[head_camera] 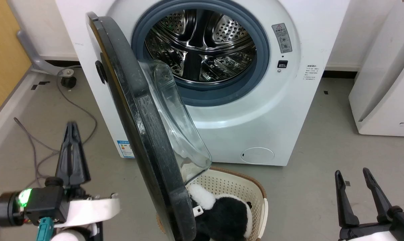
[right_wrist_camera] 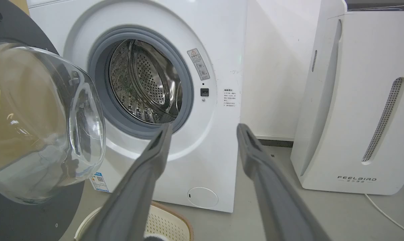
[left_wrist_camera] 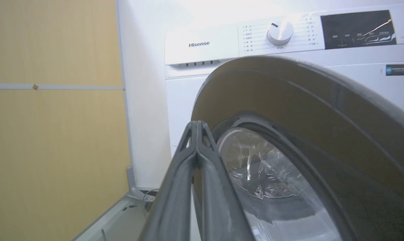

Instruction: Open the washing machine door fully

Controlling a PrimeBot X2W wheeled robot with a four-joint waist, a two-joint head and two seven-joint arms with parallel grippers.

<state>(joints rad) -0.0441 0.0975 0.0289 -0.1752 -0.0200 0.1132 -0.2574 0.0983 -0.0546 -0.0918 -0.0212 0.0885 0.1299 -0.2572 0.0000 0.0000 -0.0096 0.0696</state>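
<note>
A grey floor (head_camera: pixel 322 140) lay under even light, dotted with bits of dark tape (head_camera: pixel 35 87). A white wall (head_camera: pixel 355 33) stood behind, edged by black skirting (head_camera: pixel 340 74). Yellow wood panelling (head_camera: pixel 1 57) closed the left side; a tall white appliance (head_camera: pixel 386 83) stood right, and grey cables (head_camera: pixel 71 102) trailed nearby.

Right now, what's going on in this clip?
A two-armed robot faces a washing machine whose door stands partly open, edge-on to the head camera, with the drum exposed. The left end effector is shut and holds nothing, on the door's outer side. The right end effector is open, low on the other side. A basket holding a stuffed toy sits below the door.
</note>
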